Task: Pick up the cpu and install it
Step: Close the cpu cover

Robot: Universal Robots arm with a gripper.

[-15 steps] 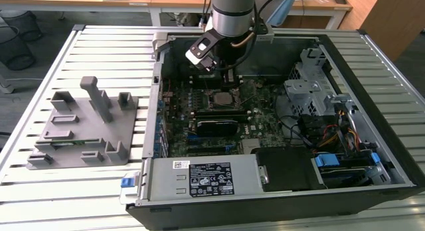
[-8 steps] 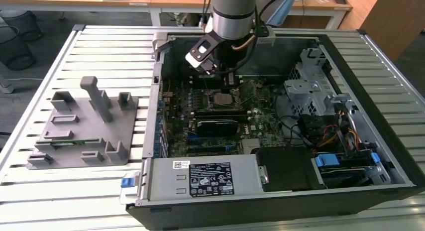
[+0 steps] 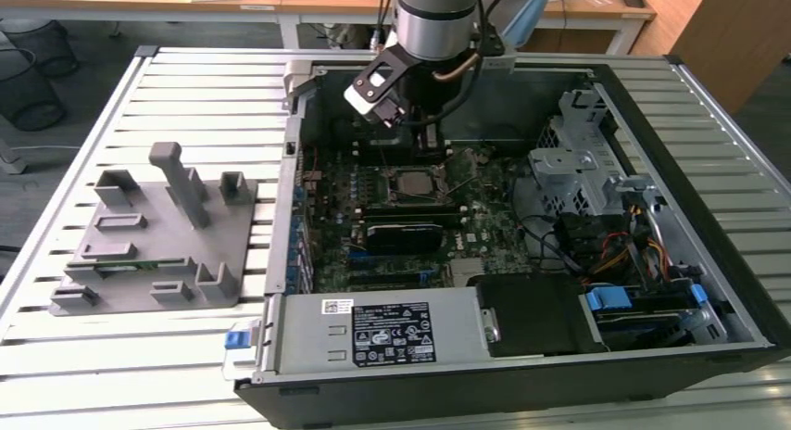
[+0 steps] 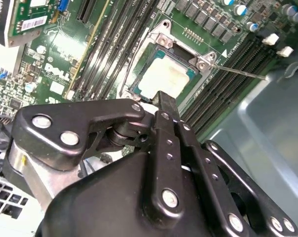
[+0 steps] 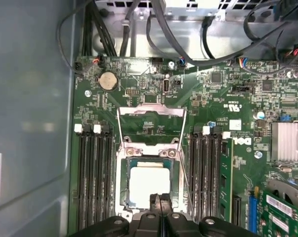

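The cpu (image 5: 149, 183), a small square chip with a pale silver top, lies flat in the motherboard socket (image 5: 123, 190) inside the open computer case (image 3: 729, 263). It also shows in the second wrist view as the cpu (image 4: 164, 79), and the socket (image 3: 414, 183) shows in the exterior view. The socket's metal load plate (image 5: 151, 114) is flipped open. My gripper (image 5: 160, 201) hangs just above the chip's edge, its two black fingers pressed together with nothing between them. In the exterior view the gripper (image 3: 428, 145) sits low in the case, beyond the socket.
A thin metal lever (image 4: 240, 73) sticks out beside the socket. Memory slots (image 5: 94, 182) flank it on both sides. A grey fixture tray (image 3: 161, 235) stands on the slatted table at the exterior view's left. Power supply (image 3: 383, 333), drive cage (image 3: 581, 170) and cables (image 3: 618, 254) crowd the case.
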